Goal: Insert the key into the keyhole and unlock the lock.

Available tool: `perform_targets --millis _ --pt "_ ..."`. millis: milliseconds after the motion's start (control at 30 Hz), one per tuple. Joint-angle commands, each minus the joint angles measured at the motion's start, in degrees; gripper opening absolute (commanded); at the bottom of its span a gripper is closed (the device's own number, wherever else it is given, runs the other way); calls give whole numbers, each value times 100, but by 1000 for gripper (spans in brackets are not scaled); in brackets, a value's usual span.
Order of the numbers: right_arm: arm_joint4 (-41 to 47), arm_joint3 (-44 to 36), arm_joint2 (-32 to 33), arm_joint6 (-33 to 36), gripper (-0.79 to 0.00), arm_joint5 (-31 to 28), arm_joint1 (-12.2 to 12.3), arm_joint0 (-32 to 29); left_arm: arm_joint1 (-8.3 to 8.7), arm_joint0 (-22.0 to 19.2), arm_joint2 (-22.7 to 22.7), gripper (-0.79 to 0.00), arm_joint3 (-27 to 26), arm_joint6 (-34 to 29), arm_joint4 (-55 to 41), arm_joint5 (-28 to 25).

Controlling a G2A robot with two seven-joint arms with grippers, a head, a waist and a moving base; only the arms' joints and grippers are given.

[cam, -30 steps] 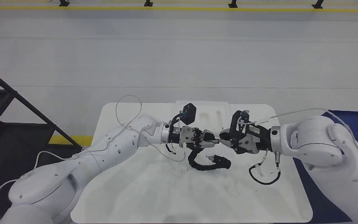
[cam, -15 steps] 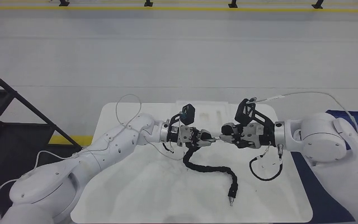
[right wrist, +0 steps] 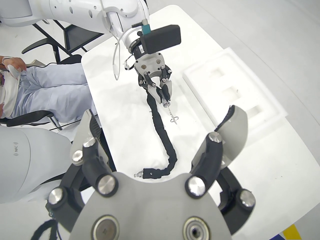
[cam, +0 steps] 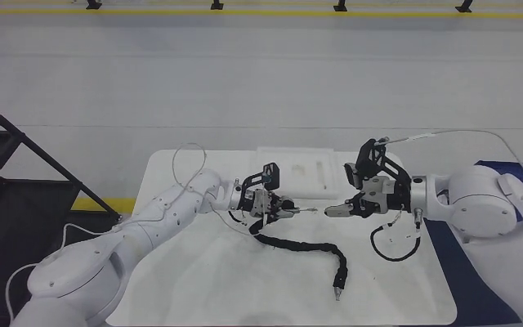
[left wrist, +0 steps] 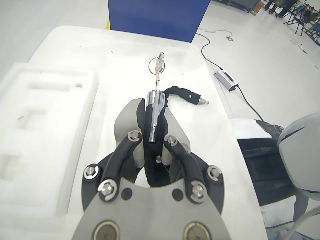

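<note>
My left gripper (left wrist: 153, 116) is shut on the chrome lock cylinder (left wrist: 155, 106) of a black cable lock. The silver key (left wrist: 158, 72) with its ring sticks out of the cylinder's end. In the top view the left gripper (cam: 283, 210) is at the table's middle, with the key (cam: 306, 211) pointing at the right gripper (cam: 333, 211). A short gap separates them. The black cable (cam: 302, 245) trails over the table to its free metal end (cam: 335, 286). My right gripper (right wrist: 162, 128) is open and holds nothing, facing the left gripper (right wrist: 163, 94) and the key (right wrist: 173, 117).
A white foam tray (cam: 298, 167) with cut-out pockets (left wrist: 50, 101) lies at the table's far edge, beside the left gripper. A blue panel (left wrist: 160, 6) stands past the table's right end. The white table (cam: 204, 286) has bare room near its front edge.
The cable's free end came out of the lock and dropped, so the loop now lies stretched out. My right gripper let go of the key and drew back to the right.
</note>
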Motion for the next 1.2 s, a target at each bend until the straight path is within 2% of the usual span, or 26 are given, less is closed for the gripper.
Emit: perform_targets --millis 0,333,367,400,433,600,767,933,1167 --pt "21 24 -1 -22 0 -24 -2 -22 -82 33 0 -785 152 -81 150 0" --pt "61 365 -169 -161 0 -222 -55 63 -560 188 0 -785 953 -98 830 0" --pt "58 422 -203 -186 0 -254 -65 83 -609 192 0 -643 1030 -58 883 0" --pt "49 479 -238 -217 0 -295 -76 107 -656 210 0 -416 1110 -14 916 0" --pt "30 543 -280 -241 0 -341 -87 132 -703 232 0 0 1190 -4 949 0" --pt "8 1003 -567 -365 0 -778 -171 358 -886 212 0 0 1516 141 811 0" --pt "-169 1575 -897 -520 0 -1181 -293 772 -904 -118 -3 0 1665 586 626 0" --pt "-383 2226 -1130 -910 0 -1720 -438 1322 -715 -615 0 0 1584 1084 147 0" --pt "-357 3227 -1556 -1211 0 -2444 -680 2189 -234 -1265 0 0 1149 1189 -366 0"
